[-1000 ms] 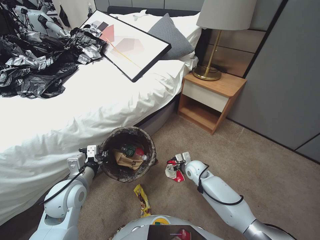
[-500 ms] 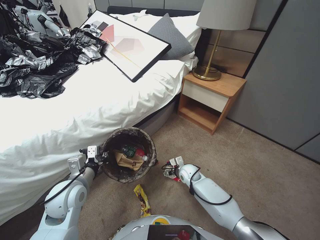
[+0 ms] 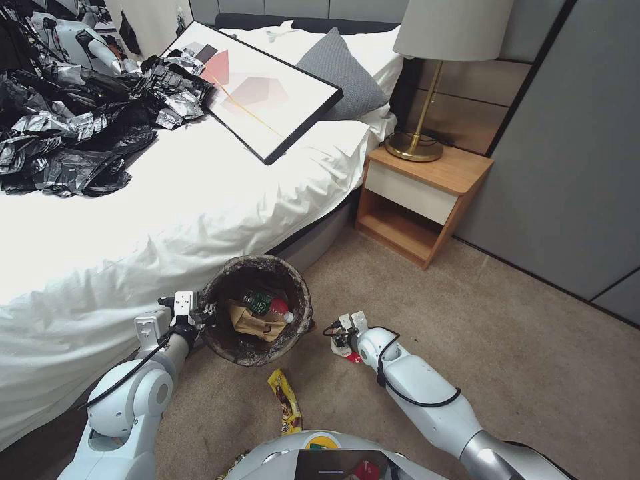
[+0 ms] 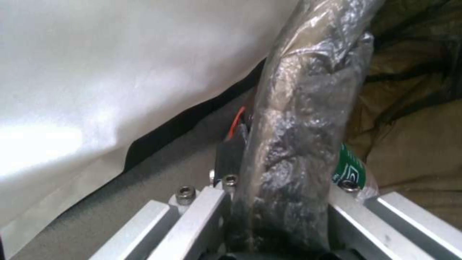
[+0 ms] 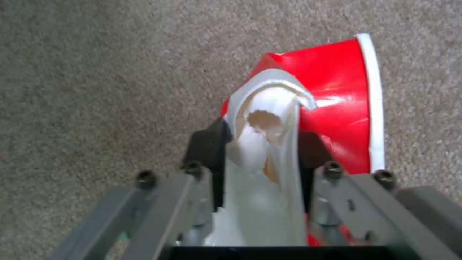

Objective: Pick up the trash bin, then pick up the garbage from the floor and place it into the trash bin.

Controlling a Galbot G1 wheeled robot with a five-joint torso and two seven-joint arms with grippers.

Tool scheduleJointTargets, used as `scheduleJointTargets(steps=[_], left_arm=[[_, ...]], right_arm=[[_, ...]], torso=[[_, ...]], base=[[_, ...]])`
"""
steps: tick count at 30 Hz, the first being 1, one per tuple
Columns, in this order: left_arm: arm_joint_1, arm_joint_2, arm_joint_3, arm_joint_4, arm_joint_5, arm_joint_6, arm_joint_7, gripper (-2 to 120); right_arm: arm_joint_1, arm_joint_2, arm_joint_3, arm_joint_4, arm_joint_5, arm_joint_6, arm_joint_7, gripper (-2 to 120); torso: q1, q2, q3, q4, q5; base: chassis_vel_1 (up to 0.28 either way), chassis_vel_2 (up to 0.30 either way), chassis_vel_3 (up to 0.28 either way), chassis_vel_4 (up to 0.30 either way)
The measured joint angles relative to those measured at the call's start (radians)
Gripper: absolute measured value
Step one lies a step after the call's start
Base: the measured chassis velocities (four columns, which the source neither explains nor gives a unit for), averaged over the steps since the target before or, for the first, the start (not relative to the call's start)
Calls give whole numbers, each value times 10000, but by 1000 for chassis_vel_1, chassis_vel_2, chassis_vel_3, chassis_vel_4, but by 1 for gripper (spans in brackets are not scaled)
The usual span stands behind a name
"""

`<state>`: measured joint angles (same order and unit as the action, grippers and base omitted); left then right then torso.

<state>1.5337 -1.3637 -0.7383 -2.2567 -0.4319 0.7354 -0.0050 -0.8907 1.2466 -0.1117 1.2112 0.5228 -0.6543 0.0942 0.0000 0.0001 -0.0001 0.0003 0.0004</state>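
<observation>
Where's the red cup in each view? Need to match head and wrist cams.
Head: red cup on the carpet just right of the bin, mostly hidden by the right pincer.
Left wrist: not in it; the bin rim sits clamped in the left pincer.
Right wrist: centre, crushed between the right pincer's fingers, red wall to one side.
Shared landmark: the carpet.

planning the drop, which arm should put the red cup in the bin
Right: its gripper is closing on the crushed cup beside the bin. The left gripper is clamped on the bin's rim.
</observation>
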Motion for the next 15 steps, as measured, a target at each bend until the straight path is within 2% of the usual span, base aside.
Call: scheduleJointTargets(steps=[2,3,6,10,13,15], left_arm=[[-15,11,-6,8,-5,0,0,0],[-15,11,-6,8,-5,0,0,0],[-24,0,-6,10,-6,0,0,0],[-25,-11,-15,9,-6,0,0,0],[-28,-2,-35,6,-5,0,0,0],[-31,-2,-35,5,-5,0,0,0]], right_arm=[[-26,-16,44,47,-5,28,22,13],[-26,-16,44,47,-5,28,22,13],[-51,-96,108,211,16,40,170,3],[-103,-284,202,528,135,-20,315,0],[-148,-1033,450,1367,524,-228,482,0],[-156,-1203,530,1530,614,-253,504,0]], torso=[[0,0,1,0,0],[0,0,1,0,0],[0,0,2,-1,1],[1,-1,3,-2,-1],[1,-2,3,-6,-3],[1,-2,3,-5,-3]], base=[[0,0,0,0],[0,0,0,0],[0,0,0,0],[0,0,0,0],[0,0,0,0],[0,0,0,0]])
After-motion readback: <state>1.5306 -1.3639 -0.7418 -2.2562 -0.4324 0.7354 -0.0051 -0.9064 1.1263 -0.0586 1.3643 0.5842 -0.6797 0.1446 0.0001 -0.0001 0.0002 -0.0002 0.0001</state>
